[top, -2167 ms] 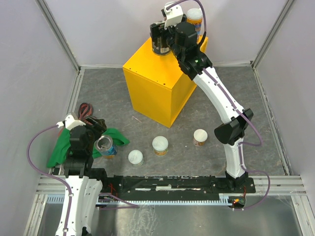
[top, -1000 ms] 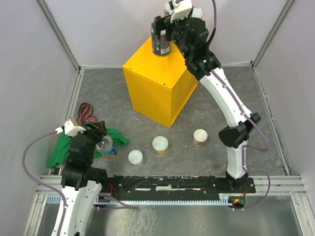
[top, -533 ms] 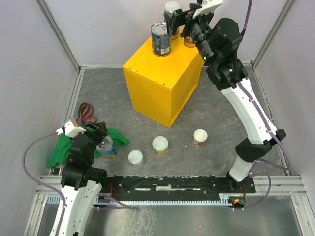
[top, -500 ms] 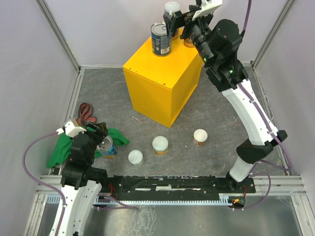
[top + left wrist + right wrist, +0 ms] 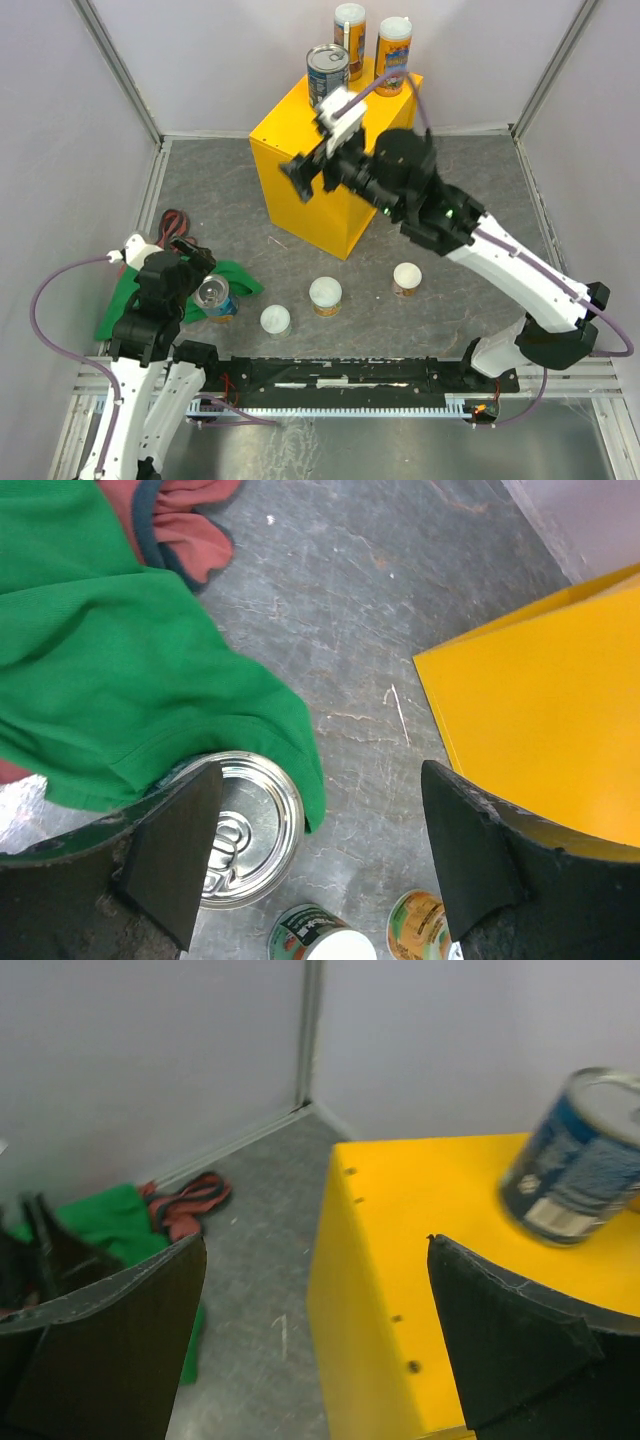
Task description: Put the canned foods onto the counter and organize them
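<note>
Currently the left gripper (image 5: 318,775) stands wide open and holds nothing. It hangs over the silver-topped blue can (image 5: 240,825), which stands upright on the grey floor (image 5: 400,600) toward 8 o'clock in the overhead view. The right gripper (image 5: 315,1245) is likewise fully spread and empty, hanging off the 7 o'clock face of the yellow counter (image 5: 320,190).

On the counter top stand the second blue can (image 5: 328,72), at the 11 o'clock corner, and two orange-labelled cans (image 5: 350,27) along the 12 o'clock edge. Three short white-lidded cans (image 5: 326,295) remain on the floor at 6 o'clock from the counter.

Probable faults:

1. Cloth snag. The green cloth (image 5: 120,680) lies behind the 12 o'clock part of the floor can's rim in the left wrist view. Closing there could pinch fabric, weaken the hold and drag the cloth upward.
2. Off-centre closure. The can sits close to one finger, and the other finger is well apart from it. Closing the jaws would likely shove the can sideways toward the short cans near it, or tip it.
3. Crowded edge. The placed cans stand near the counter's rim, so a careless set-down could knock one off.
4. Arm conflict. The left arm occupies the 9 o'clock side and the right arm reaches in from the 3 o'clock side, so a lift and a descent made together could bring them into contact.
</note>
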Available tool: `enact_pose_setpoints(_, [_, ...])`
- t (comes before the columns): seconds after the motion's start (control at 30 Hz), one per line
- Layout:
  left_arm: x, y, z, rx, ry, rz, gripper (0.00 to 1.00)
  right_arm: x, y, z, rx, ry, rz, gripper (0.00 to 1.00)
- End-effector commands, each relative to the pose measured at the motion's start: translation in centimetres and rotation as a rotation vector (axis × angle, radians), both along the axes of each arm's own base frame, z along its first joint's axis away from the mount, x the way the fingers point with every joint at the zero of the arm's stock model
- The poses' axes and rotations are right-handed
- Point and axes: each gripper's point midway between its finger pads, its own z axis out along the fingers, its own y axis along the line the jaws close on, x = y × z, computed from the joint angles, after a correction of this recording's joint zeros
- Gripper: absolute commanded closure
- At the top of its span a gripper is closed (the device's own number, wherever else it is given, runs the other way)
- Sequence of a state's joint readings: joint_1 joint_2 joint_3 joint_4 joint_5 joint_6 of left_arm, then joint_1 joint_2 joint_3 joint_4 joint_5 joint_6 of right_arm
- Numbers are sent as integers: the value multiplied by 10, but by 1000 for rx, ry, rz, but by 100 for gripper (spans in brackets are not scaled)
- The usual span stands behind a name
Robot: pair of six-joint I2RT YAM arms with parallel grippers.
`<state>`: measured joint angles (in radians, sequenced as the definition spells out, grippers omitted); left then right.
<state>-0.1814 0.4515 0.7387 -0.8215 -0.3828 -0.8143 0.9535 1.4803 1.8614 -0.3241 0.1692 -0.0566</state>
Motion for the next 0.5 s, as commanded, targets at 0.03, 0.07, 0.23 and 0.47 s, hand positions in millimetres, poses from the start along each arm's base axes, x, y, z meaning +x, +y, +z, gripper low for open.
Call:
enact_pose_setpoints(0.03, [-15,24,19,-49,-23,195,14,-66,42,-33,-100,1,140,1])
enact_pose_setpoints(0.07, [-18,28,23,-56,-35,225,14,-76,51,-43,-118,9,165,1])
enact_pose_setpoints(0.23, [-28,45,45,-94,-89,365,13,-109,89,-92,-175,81,278,0])
enact_pose_setpoints(0.47, [-41,56,74,-145,-153,447,13,-120,132,-177,-256,198,369,1])
